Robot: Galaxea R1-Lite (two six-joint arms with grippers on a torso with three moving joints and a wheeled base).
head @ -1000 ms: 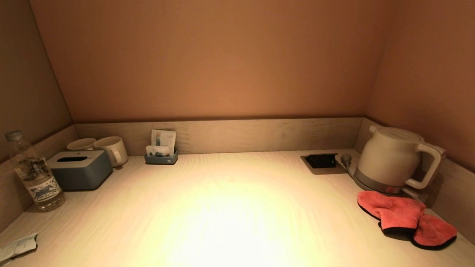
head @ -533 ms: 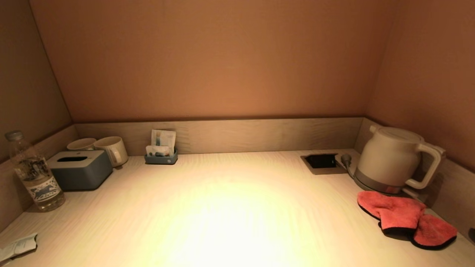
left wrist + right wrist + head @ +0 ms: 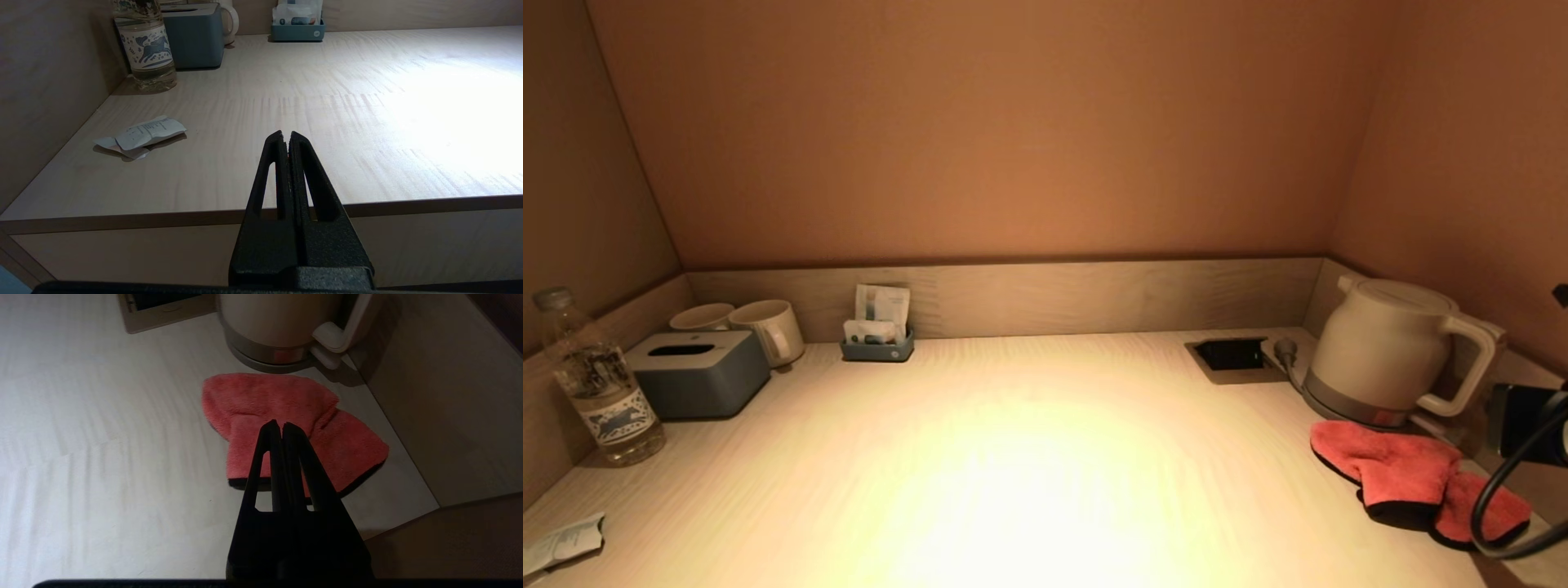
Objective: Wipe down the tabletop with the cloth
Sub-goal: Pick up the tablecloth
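Observation:
A red cloth [image 3: 1396,469] with a dark hem lies crumpled on the pale wooden tabletop [image 3: 1029,457] at the right, in front of the kettle. It also shows in the right wrist view [image 3: 265,404]. My right gripper [image 3: 281,425] is shut and empty, held above the cloth's near part. Only a dark part of the right arm and its cable [image 3: 1523,457] show at the right edge of the head view. My left gripper [image 3: 285,135] is shut and empty, parked at the table's front edge on the left.
A white kettle [image 3: 1392,351] stands by the right wall, with a recessed socket [image 3: 1232,356] beside it. At the left stand a water bottle [image 3: 596,384], a grey tissue box [image 3: 698,373], two mugs [image 3: 768,327] and a sachet holder [image 3: 878,335]. A paper sachet [image 3: 141,134] lies front left.
The right arm and its cable have come into the head view at the right edge, over the cloth's right end. The cloth and the other things have not moved.

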